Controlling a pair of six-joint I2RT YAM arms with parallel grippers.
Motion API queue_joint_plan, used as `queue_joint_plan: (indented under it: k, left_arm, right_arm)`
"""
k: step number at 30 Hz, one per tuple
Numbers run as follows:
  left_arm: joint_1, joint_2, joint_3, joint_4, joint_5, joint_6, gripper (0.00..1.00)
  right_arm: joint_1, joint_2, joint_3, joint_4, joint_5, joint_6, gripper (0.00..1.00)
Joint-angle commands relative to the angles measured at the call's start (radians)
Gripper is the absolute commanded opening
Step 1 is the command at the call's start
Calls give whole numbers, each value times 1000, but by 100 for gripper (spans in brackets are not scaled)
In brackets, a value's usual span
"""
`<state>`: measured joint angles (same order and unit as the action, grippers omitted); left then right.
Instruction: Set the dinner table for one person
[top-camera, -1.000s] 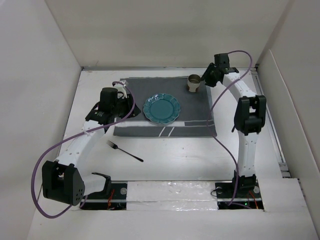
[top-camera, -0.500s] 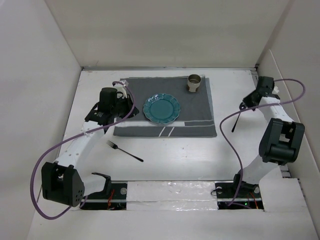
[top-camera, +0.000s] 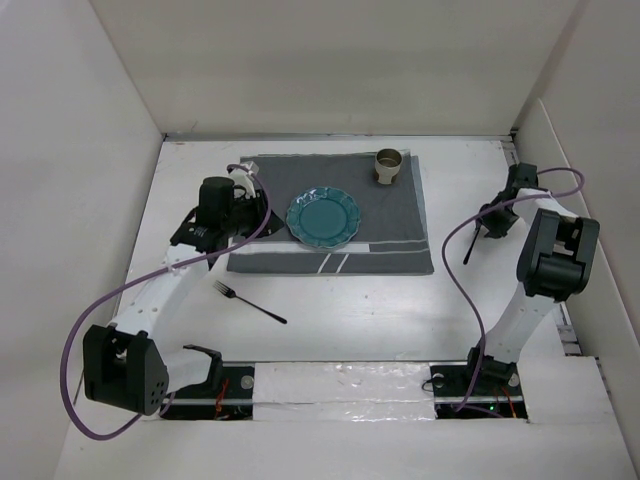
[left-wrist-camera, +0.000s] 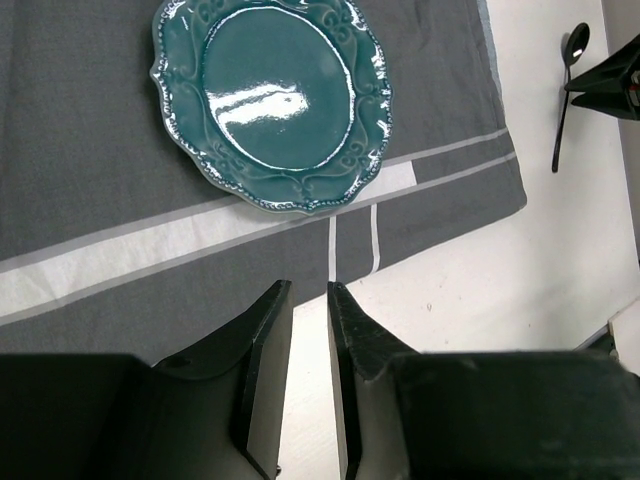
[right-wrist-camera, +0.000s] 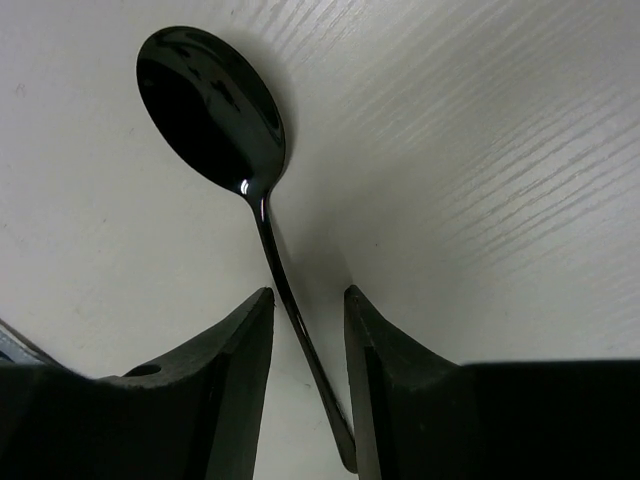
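A teal plate (top-camera: 323, 217) (left-wrist-camera: 270, 100) sits on the dark grey striped placemat (top-camera: 390, 235) (left-wrist-camera: 90, 180) laid on the white dinner table (top-camera: 350, 310). A tan cup (top-camera: 388, 165) stands at the mat's back right corner. To the mat's right, a black spoon (top-camera: 470, 247) (right-wrist-camera: 210, 105) (left-wrist-camera: 565, 90) lies on the table. My right gripper (top-camera: 490, 221) (right-wrist-camera: 308, 292) is open, low over the spoon, its fingers straddling the handle. Over the mat's left edge, my left gripper (top-camera: 250, 212) (left-wrist-camera: 308, 300) is shut to a narrow slit with nothing in it.
A black fork (top-camera: 248, 302) lies on the table in front of the mat's left corner. White walls enclose the table on the left, back and right. The right wall stands close behind the right arm (top-camera: 555, 250).
The right arm swung from the cup at the back of the mat to the table's right side and came down over the spoon. The left arm has stayed still.
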<state>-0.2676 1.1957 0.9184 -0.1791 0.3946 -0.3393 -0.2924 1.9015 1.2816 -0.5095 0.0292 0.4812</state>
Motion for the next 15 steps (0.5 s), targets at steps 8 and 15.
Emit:
queue_joint_plan:
  k: [8, 15]
  left_arm:
    - [1, -12, -10, 43, 13, -1, 18]
    - [1, -13, -6, 49, 9, -1, 19]
  right_arm:
    - [41, 90, 146, -133, 84, -53, 24]
    - [90, 154, 228, -242, 135, -69, 21]
